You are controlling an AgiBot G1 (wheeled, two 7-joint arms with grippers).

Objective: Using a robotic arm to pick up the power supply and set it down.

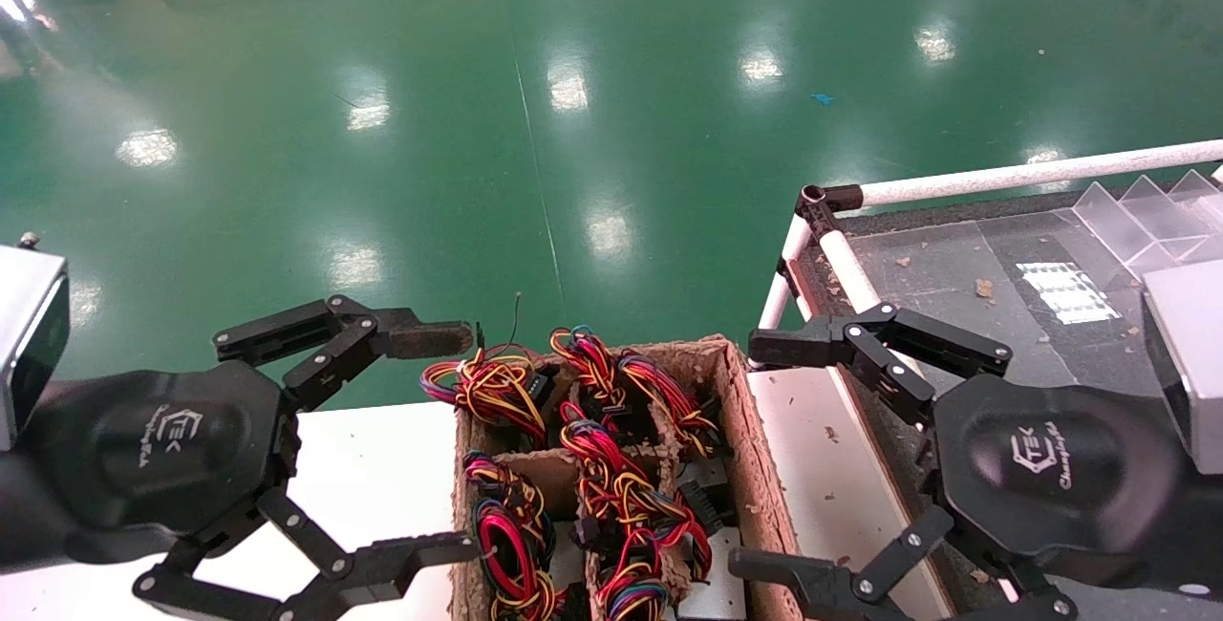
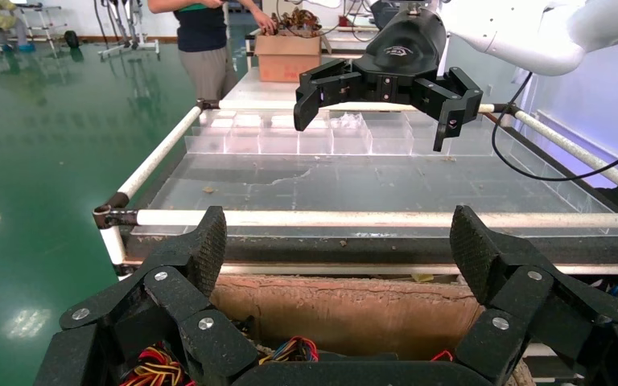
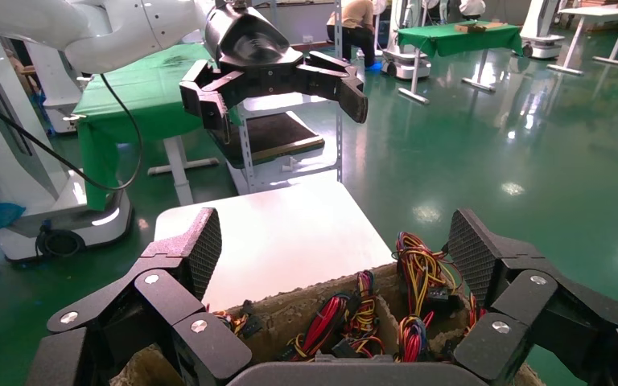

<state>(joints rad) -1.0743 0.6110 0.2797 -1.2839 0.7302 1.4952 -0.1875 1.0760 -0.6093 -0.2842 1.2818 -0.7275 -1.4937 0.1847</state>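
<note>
Several power supplies stand in a divided cardboard box (image 1: 755, 468). Mostly their red, yellow and black wire bundles (image 1: 621, 492) show, with a bit of grey casing (image 1: 712, 592) low in the box. My left gripper (image 1: 439, 444) hovers open at the box's left side with nothing between its fingers. Facing it from the right side, my right gripper (image 1: 760, 457) is open and empty too. The left wrist view shows my left gripper (image 2: 339, 253) above the box wall (image 2: 346, 310). The right wrist view shows my right gripper (image 3: 338, 253) over the wires (image 3: 418, 273).
The box rests on a white table (image 1: 382, 468). To the right is a dark bench (image 1: 955, 267) framed by white pipe rails (image 1: 1032, 177), with clear plastic dividers (image 1: 1147, 210) on it. Green floor lies beyond. A person (image 2: 209, 40) stands far behind the bench.
</note>
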